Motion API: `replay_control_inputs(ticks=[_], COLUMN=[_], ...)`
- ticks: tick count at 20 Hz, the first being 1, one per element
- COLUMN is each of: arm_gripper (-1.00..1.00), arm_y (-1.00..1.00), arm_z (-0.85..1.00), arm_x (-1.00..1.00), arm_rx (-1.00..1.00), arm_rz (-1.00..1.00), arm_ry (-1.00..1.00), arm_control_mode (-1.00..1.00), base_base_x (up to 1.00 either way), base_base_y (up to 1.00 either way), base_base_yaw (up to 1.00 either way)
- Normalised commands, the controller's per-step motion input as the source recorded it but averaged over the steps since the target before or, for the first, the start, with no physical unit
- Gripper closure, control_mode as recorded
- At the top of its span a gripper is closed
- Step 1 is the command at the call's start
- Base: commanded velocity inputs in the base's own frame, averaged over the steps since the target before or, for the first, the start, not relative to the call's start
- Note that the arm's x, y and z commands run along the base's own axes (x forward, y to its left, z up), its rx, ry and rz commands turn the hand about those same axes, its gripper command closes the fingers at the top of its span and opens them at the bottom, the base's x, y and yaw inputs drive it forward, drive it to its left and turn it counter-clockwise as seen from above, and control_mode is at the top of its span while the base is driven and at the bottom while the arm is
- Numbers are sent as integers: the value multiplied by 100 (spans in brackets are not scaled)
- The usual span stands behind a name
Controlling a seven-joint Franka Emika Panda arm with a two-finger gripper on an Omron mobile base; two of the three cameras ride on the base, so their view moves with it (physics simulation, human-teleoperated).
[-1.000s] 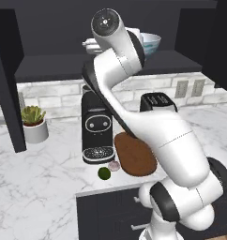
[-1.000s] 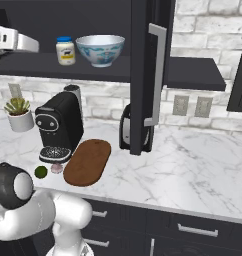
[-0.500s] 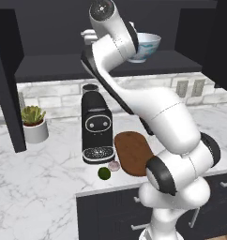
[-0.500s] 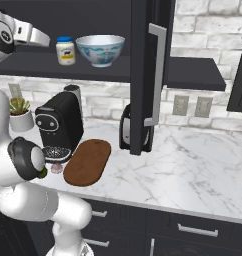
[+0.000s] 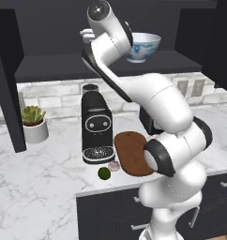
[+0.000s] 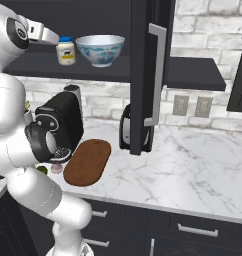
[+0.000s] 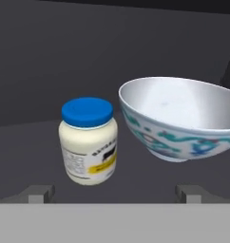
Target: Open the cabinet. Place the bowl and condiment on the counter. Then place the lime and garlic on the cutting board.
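Note:
The cabinet stands open, its right door (image 6: 149,75) swung out. On its dark shelf the bowl (image 6: 100,49) (image 7: 183,118) (image 5: 142,46) sits next to the condiment (image 6: 66,50) (image 7: 88,142), a cream jar with a blue lid. My gripper (image 7: 116,194) (image 6: 55,40) is open, level with the shelf, just short of the jar, which lies between the lines of its fingertips (image 7: 41,193). Down on the counter (image 5: 40,187) lie the lime (image 5: 104,173) and the garlic (image 5: 114,166), just left of the cutting board (image 5: 132,152) (image 6: 87,161).
A black coffee machine (image 5: 96,124) stands behind the lime and garlic. A potted plant (image 5: 33,123) sits at the left by the open left door (image 5: 5,84). A dark toaster (image 6: 127,127) stands behind the right door. Bare marble stretches to the right (image 6: 193,165).
The arm has swung its upper links round and carried the hand to the right along the shelf, closer to the condiment. The jaws have stayed open.

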Motion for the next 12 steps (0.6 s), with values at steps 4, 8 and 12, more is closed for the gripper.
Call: replay_control_inputs(ticks=[4, 8, 12], arm_gripper=[-100, -100, -100], arm_y=[0, 0, 0], arm_z=[-1, -3, -10], arm_x=[46, 47, 43], arm_rx=[0, 0, 0], arm_rz=[0, 0, 0], arm_ry=[0, 0, 0], arm_control_mode=[-100, -100, -100], base_base_x=[0, 0, 0], base_base_y=[0, 0, 0], base_base_yaw=[0, 0, 0])
